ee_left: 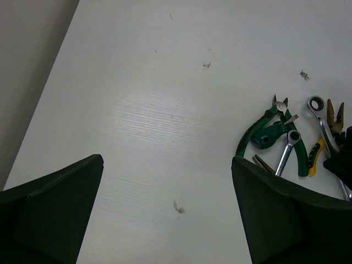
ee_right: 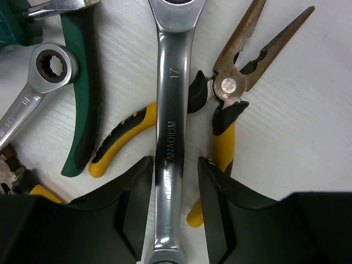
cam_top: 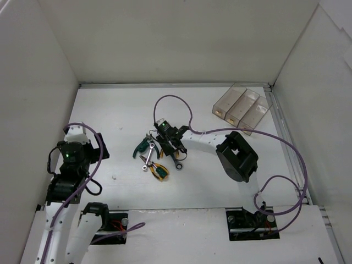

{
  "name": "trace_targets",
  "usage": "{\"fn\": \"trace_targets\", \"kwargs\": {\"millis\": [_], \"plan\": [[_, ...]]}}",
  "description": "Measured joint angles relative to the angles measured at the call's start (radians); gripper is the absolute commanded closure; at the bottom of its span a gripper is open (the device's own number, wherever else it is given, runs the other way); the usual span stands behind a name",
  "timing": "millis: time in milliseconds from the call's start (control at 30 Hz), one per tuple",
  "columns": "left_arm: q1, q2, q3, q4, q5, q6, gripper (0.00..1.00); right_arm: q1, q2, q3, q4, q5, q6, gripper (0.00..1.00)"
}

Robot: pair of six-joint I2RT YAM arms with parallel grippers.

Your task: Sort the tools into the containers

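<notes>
Tools lie heaped mid-bench (cam_top: 110, 121), well apart from the tray (cam_top: 242, 107), which sits at the far right with three long compartments side by side. Right arm reaches over the heap. Right pincer (ee_right: 175, 162) is down over the big wrench (ee_right: 173, 82), fingers apart, one on each side of the shank and very close to it, a thin gap showing on both sides. Shank reads 17 and CHROME VANADIUM and runs straight away from the wrist camera. The big wrench lies across one handle of the yellow pliers (ee_right: 231, 88), whose long rusty nose points up and right. Just left of it are the green pliers (ee_right: 82, 110), then the small wrench (ee_right: 49, 69), ring end up. A yellow-green tool (cam_top: 160, 172) lies at the near edge of the heap, only its tip caught in the right wrist view. Left arm is held back at the left side of the bench. Left pincer (ee_left: 168, 165) is wide apart, nothing between the fingers, bare bench under it. The heap shows at the right edge of its view, off to the side of its right finger
</notes>
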Motion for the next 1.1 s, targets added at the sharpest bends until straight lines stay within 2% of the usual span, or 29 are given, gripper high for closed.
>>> {"fn": "trace_targets", "kwargs": {"millis": [167, 233, 267, 333, 733, 1100], "plan": [[0.000, -0.001, 0.000, 0.000, 0.000, 0.000, 0.00, 0.000, 0.002, 0.000, 0.003, -0.001, 0.004, 0.72], [0.000, -0.002, 0.000, 0.000, 0.000, 0.000, 0.00, 0.000, 0.002, 0.000, 0.004, -0.004, 0.009, 0.81], [0.000, -0.002, 0.000, 0.000, 0.000, 0.000, 0.00, 0.000, 0.002, 0.000, 0.004, -0.001, 0.010, 0.90], [0.000, -0.002, 0.000, 0.000, 0.000, 0.000, 0.00, 0.000, 0.002, 0.000, 0.004, -0.001, 0.011, 0.99], [0.000, -0.002, 0.000, 0.000, 0.000, 0.000, 0.00, -0.006, -0.025, 0.000, -0.031, -0.015, 0.011, 1.00], [0.000, -0.002, 0.000, 0.000, 0.000, 0.000, 0.00, -0.094, -0.205, 0.043, -0.064, -0.076, 0.072, 1.00]]}}
